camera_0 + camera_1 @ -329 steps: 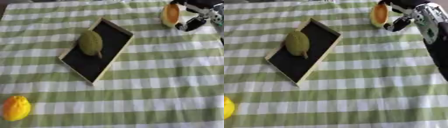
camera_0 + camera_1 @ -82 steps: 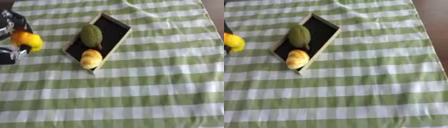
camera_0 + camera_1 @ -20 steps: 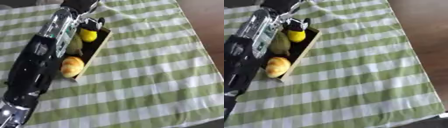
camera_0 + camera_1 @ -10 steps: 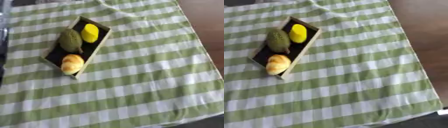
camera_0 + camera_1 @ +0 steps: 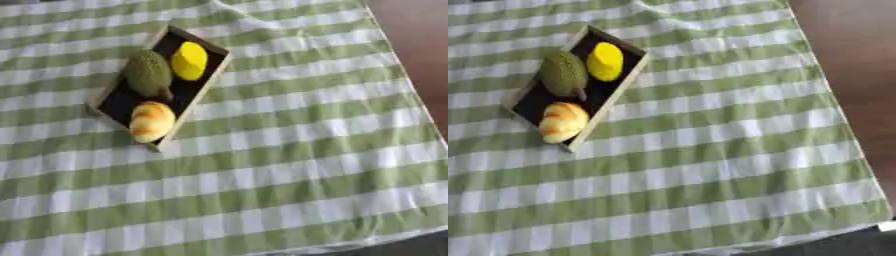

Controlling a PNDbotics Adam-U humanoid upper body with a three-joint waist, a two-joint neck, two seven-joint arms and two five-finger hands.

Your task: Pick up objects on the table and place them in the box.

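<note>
surface: a table is covered by a green-and-white checked cloth (image 5: 289,150), slightly wrinkled near the far edge. a dark brown floor (image 5: 850,60) is seen along the right side. a shallow rectangular box with pale wooden rim and black inside (image 5: 194,95) is set askew at upper left. contained in it: a yellow oval fruit (image 5: 189,60) at the far end, a green spiky fruit (image 5: 148,74) beside it, a golden ridged bread-like piece (image 5: 151,120) at the near end. neither hand is shown, so finger state cannot be told.

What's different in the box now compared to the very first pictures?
Two more things went into the box: the yellow fruit from the left and the orange-tan piece from the far right. Both hands let go and left. The green fruit stayed inside.
</note>
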